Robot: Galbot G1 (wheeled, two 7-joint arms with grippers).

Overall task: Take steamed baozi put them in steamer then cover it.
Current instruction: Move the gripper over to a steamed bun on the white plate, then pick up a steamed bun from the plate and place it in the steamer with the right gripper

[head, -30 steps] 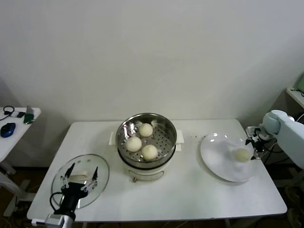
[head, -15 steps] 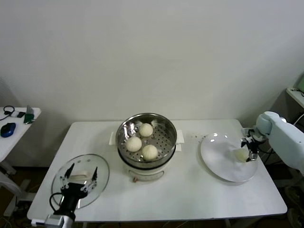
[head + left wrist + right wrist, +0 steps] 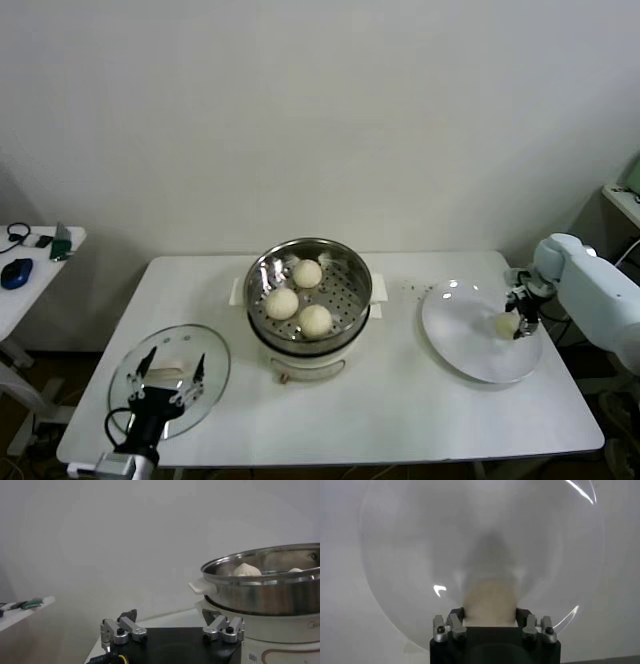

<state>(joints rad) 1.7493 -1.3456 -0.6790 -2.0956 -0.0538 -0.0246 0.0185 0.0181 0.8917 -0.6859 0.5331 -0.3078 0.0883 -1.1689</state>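
Note:
Three baozi (image 3: 307,273) lie in the steel steamer (image 3: 310,241) on its white base at mid table. A fourth baozi (image 3: 506,323) rests on the white plate (image 3: 460,335) at the right. My right gripper (image 3: 517,316) is down on the plate and closing on this baozi. In the right wrist view the baozi (image 3: 490,597) fills the gap between the fingers of the right gripper (image 3: 490,614). The glass cover (image 3: 215,365) lies flat at the front left. My left gripper (image 3: 172,365) hangs open over it. The left wrist view shows the steamer (image 3: 270,587) beyond the left gripper (image 3: 170,617).
A small side table at the far left carries a blue mouse (image 3: 17,272) and cables. A shelf edge (image 3: 625,195) stands at the far right. The plate sits close to the table's right edge.
My right gripper has moved in from the plate's right edge onto the fourth baozi and is closing on it; the baozi shifted slightly left. The left arm has not moved.

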